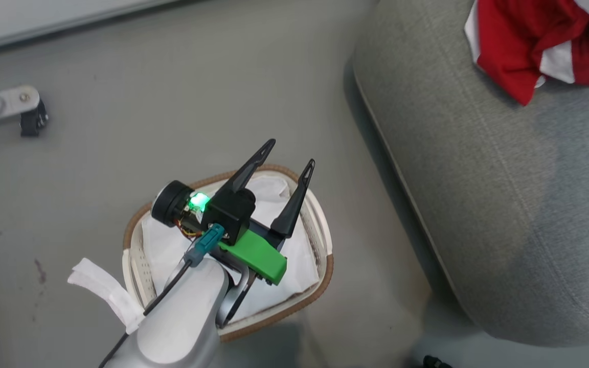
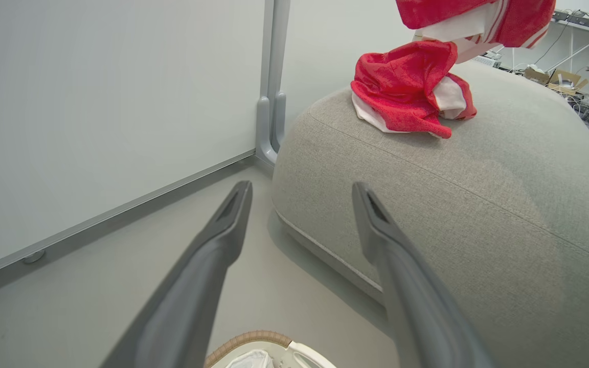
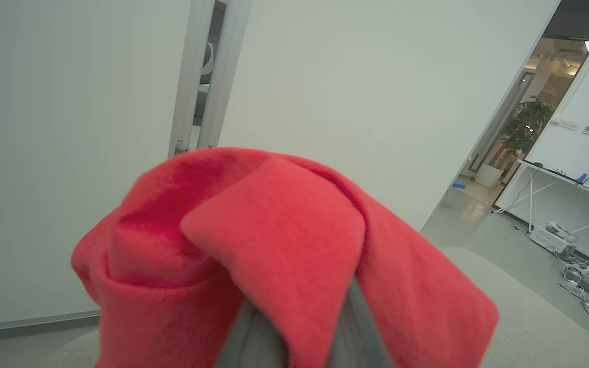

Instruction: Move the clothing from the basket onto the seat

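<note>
Clothing [image 1: 545, 46] | at 2 o'clock in head view, red bundle on the seat [image 1: 478, 204] | right gripper [image 3: 299, 327] clamped on more red fabric above it | left gripper [image 1: 292, 152] fingers apart, empty, over the basket [image 1: 320, 286], white lining [image 1: 274, 191] showing | step: likely placing | next: lower, release onto cushion

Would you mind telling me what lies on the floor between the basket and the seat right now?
In the head view, the strip of grey floor between the basket and the seat is bare.
</note>
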### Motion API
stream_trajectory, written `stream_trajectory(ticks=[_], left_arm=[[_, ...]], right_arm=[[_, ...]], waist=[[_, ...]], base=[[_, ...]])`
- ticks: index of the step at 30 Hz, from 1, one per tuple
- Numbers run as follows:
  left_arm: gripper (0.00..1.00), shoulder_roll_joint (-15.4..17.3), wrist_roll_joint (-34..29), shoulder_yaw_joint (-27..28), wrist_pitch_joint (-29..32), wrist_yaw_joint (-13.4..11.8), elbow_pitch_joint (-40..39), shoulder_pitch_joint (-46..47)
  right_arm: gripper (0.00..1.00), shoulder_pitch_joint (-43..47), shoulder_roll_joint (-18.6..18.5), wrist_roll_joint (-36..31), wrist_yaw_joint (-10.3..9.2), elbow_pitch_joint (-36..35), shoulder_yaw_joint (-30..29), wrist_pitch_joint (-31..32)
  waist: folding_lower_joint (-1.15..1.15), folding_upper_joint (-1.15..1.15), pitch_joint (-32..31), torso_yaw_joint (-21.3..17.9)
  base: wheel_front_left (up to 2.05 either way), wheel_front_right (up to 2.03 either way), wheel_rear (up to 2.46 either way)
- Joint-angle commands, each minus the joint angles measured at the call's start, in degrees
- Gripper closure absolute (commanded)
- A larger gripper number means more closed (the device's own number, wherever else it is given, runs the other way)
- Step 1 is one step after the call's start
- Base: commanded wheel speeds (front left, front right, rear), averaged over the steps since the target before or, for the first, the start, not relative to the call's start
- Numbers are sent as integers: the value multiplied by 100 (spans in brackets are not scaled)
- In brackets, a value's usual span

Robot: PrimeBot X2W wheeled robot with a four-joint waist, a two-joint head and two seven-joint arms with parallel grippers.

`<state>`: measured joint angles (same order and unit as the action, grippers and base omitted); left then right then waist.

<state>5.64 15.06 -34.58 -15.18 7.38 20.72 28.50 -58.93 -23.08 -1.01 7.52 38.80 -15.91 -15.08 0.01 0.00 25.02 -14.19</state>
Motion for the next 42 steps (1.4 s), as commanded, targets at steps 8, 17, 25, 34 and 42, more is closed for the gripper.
stream_trajectory(ticks=[8, 17, 25, 34, 42], left_arm=[[0, 124, 88, -98, 5, 20, -189, 326], [0, 194, 244, -127, 5, 20, -132, 322], [0, 125, 306, 51, 5, 20, 11, 199], [0, -65, 324, 544, 5, 20, 198, -220], [0, -205, 343, 1183, 5, 6, 261, -735]], right_arm=[[100, 270, 186, -219, -7, 458, -412, -13], [77, 693, 479, -386, -6, 480, -723, -13], [0, 1231, 720, -489, -7, 174, -852, -13], [0, 1950, 786, -607, -6, -270, -653, -13], [0, 2407, 849, -632, -6, -646, -212, -13]], waist=[[-1, 0, 1074, 355], [-1, 0, 1041, 255], [-1, 0, 615, 217], [-1, 0, -269, 365], [-1, 0, -1162, 679]], base=[[0, 0, 0], [0, 0, 0], [0, 0, 0], [0, 0, 0], [0, 0, 0]])
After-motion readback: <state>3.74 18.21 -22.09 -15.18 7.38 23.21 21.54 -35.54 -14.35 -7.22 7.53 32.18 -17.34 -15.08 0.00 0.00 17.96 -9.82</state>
